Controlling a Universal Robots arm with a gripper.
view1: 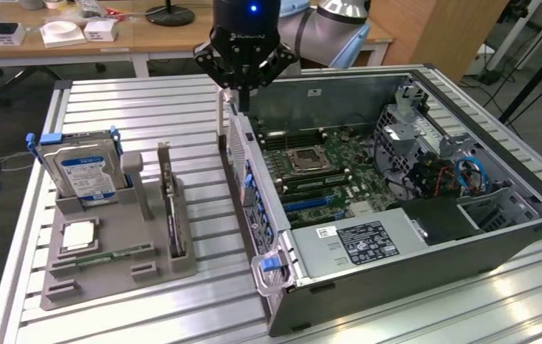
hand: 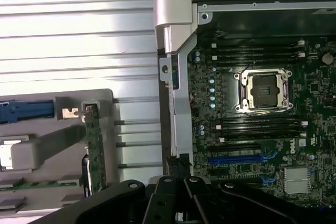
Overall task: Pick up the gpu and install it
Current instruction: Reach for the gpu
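The gpu (view1: 170, 208) stands on edge in a slot of the grey holder (view1: 108, 276) at the exterior view's left, a thin green board with a dark cooler. In the wrist view the gpu (hand: 95, 145) is a narrow green strip beside the holder's grey wall. My gripper (view1: 236, 100) hangs shut and empty over the far corner of the open computer case (view1: 414, 272), well apart from the gpu. Its black linkage (hand: 181, 203) shows in the wrist view above the case's side rail.
The case lies open with the motherboard (view1: 324, 175), its bare processor socket (hand: 262, 90) and a blue card slot (hand: 236, 158) exposed. The holder also carries a hard drive (view1: 84, 172), a processor chip (view1: 78, 235) and a memory stick (view1: 110, 256). Desks stand behind the slatted table (view1: 137, 107).
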